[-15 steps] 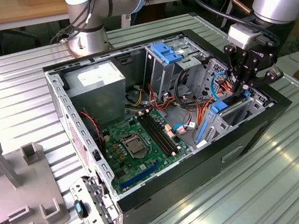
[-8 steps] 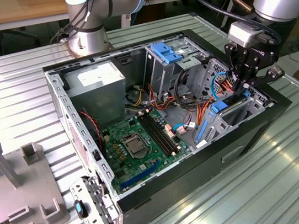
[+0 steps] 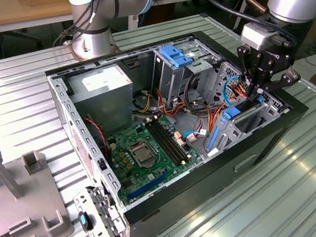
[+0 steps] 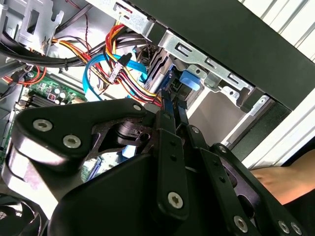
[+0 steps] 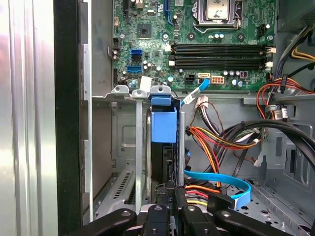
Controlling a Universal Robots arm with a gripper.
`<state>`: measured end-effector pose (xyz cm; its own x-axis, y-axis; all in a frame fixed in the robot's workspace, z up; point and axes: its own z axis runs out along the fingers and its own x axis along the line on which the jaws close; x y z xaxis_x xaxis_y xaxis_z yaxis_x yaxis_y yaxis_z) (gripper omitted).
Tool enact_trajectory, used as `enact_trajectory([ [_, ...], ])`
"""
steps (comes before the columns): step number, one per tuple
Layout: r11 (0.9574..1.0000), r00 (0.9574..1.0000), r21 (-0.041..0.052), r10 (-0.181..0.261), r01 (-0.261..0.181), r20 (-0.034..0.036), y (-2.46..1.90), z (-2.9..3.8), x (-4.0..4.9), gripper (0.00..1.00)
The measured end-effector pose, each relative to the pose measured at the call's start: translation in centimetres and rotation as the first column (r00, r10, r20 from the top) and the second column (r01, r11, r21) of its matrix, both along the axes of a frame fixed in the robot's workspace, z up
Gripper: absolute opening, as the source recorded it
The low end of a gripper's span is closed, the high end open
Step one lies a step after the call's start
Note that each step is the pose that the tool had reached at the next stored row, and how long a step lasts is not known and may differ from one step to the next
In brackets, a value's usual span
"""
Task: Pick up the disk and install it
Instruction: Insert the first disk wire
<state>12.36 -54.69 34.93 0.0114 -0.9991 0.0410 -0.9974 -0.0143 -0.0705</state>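
The disk (image 5: 163,156) stands on edge in the metal drive bay at the case's front corner, a dark slab in a bright blue carrier whose blue end tab (image 5: 163,124) faces the motherboard. In the exterior view the disk (image 3: 232,113) sits low in the bay at the case's right end. My gripper (image 3: 255,90) reaches down into that bay from above. Both wrist views show the black fingers (image 5: 158,214) close together on the disk's near edge, with a strip of the blue carrier (image 4: 167,88) between them. The gripper (image 4: 171,109) is shut on it.
The open computer case (image 3: 267,138) lies on a ribbed metal table. Inside are the green motherboard (image 3: 145,150), power supply (image 3: 103,88), a paler blue bracket (image 3: 175,54) and bundles of cables (image 5: 216,142) beside the bay. A hand (image 4: 275,182) shows outside the case. A grey fixture (image 3: 17,203) sits on the exterior view's left.
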Motion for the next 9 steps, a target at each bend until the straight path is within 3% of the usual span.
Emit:
enact_trajectory([
  [9,1.0,1.0,0.0,-0.001,0.001,0.0,0.0,-0.1,0.0,0.16],
])
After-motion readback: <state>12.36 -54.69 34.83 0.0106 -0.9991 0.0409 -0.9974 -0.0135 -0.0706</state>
